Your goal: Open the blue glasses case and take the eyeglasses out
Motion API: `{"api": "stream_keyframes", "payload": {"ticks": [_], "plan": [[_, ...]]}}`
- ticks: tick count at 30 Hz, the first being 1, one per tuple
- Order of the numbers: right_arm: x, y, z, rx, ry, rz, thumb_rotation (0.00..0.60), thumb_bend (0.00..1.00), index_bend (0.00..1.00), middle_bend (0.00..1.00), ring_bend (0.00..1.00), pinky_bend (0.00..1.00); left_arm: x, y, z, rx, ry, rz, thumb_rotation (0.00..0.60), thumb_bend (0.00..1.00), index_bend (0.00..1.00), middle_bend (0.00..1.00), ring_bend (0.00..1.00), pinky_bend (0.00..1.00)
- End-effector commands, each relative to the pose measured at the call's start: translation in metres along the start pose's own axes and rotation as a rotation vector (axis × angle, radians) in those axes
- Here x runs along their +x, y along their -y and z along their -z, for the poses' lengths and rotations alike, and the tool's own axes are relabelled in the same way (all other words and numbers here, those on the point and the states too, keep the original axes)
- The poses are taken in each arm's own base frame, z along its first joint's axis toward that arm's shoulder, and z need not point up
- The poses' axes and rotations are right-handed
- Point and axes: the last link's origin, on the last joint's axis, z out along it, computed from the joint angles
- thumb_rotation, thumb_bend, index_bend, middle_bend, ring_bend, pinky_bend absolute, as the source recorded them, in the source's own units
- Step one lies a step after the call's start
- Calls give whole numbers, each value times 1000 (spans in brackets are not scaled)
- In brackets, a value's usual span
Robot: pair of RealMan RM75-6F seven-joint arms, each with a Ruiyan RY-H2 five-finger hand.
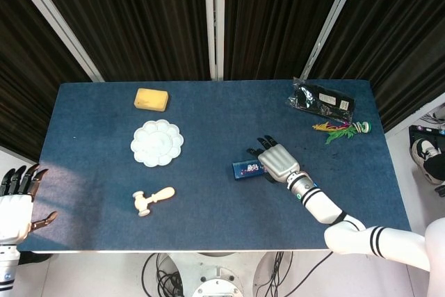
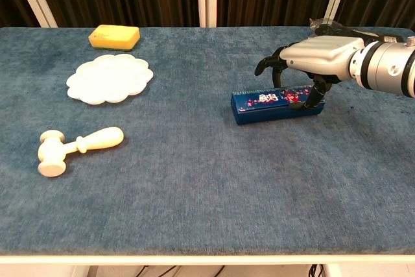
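The blue glasses case [image 2: 275, 105] with a floral print lies closed on the blue table, right of centre; the head view shows its left end [image 1: 243, 169]. My right hand [image 2: 312, 55] arches over the case's right half. Its fingers [image 2: 269, 66] curl downward just above the far side without closing. The thumb [image 2: 315, 94] reaches down to the case's front top edge. From above, the right hand [image 1: 274, 161] covers the case's right part. My left hand [image 1: 14, 203] hangs off the table's near left corner, fingers spread, holding nothing. No eyeglasses are visible.
A yellow sponge [image 2: 115, 36] sits at the back left, a white flower-shaped dish [image 2: 109, 78] in front of it, a wooden mallet [image 2: 71, 148] nearer me. A black packet [image 1: 322, 100] and a colourful feathered toy [image 1: 342, 129] lie at the back right.
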Motion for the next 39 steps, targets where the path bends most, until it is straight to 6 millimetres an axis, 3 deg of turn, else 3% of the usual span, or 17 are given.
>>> {"api": "stream_keyframes", "payload": {"ticks": [1, 12, 19, 29, 34, 39], "plan": [[0, 0, 0, 1, 2, 1, 600, 303, 153, 334, 0, 0, 0, 0, 0, 1, 1, 0, 600, 37, 145, 66, 0, 0], [-1, 3, -5, 3, -7, 3, 600, 344, 193, 359, 0, 0, -1, 1, 0, 7, 5, 3, 600, 37, 145, 65, 0, 0], [0, 4, -5, 9, 0, 15, 600, 487, 271, 409, 23, 0, -1, 2, -1, 6, 5, 3, 600, 37, 145, 65, 0, 0], [3, 0, 4, 12, 31, 20, 600, 761, 295, 465, 84, 0, -1, 2, -1, 3, 2, 7, 600, 37, 145, 65, 0, 0], [9, -4, 5, 0, 59, -2, 600, 797, 295, 469, 88, 0, -2, 2, -1, 2, 3, 10, 600, 37, 145, 65, 0, 0], [14, -2, -1, -8, 116, -4, 600, 898, 294, 463, 88, 0, -3, 3, -1, 2, 4, 12, 600, 37, 145, 65, 0, 0]]}}
